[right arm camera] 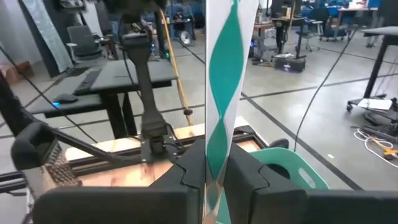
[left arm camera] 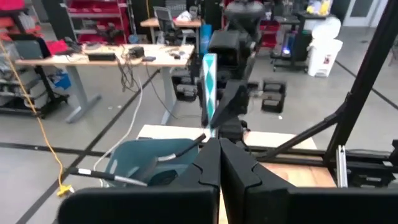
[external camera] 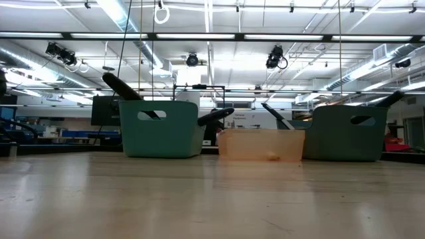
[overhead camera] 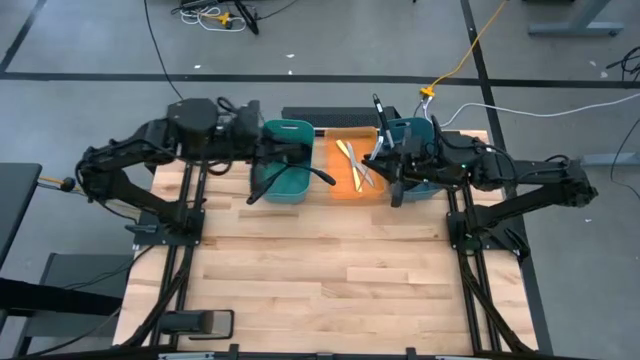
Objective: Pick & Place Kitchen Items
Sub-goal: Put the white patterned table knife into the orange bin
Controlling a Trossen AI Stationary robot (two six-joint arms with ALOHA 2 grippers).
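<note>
My right gripper (right arm camera: 205,163) is shut on a slim white utensil with a teal wave pattern (right arm camera: 225,74), which stands upright over the orange tray's right edge (overhead camera: 377,118). My left gripper (left arm camera: 219,163) is shut on nothing and hovers above the left teal bin (overhead camera: 288,158), pointing toward the table's right. Black utensils (overhead camera: 262,185) stick out over that bin's rim. Two pale-handled knives (overhead camera: 352,162) lie in the orange tray (overhead camera: 340,188). My right gripper pinches the patterned utensil between its two fingers near its lower end (right arm camera: 213,177). The fingers come level from the table's right side and lie across it. It stands upright above the fingers (left arm camera: 209,81), lifted clear of the tray.
The right teal bin (overhead camera: 412,140) stands behind my right gripper, with a black handle (external camera: 275,114) leaning out of it. The bins and tray line the table's far edge. Bare wood (overhead camera: 330,270) spreads over the near half.
</note>
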